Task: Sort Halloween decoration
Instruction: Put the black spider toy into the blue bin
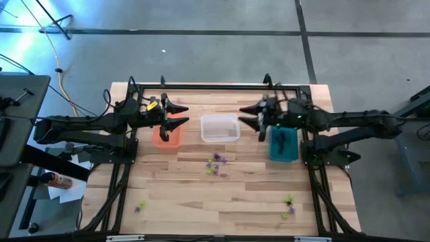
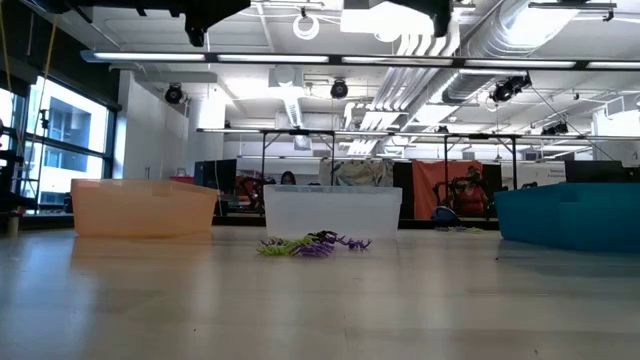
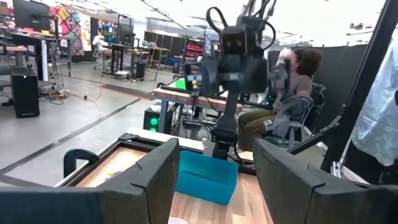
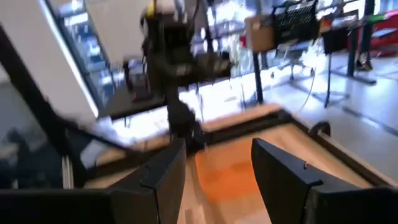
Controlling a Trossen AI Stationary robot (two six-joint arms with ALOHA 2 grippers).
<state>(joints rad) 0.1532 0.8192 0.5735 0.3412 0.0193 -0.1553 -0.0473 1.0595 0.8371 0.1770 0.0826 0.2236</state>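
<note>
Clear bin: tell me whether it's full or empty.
Empty: the clear bin shows only bare walls and floor; the trinkets lie on the table outside it.

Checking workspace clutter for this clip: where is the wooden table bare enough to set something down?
Bare wood lies along the near edge between the small front-left trinket cluster and the front-right cluster. Crowded: the far row of orange bin, clear bin and teal bin, both open grippers, left and right, above it, and the central trinket pile.
</note>
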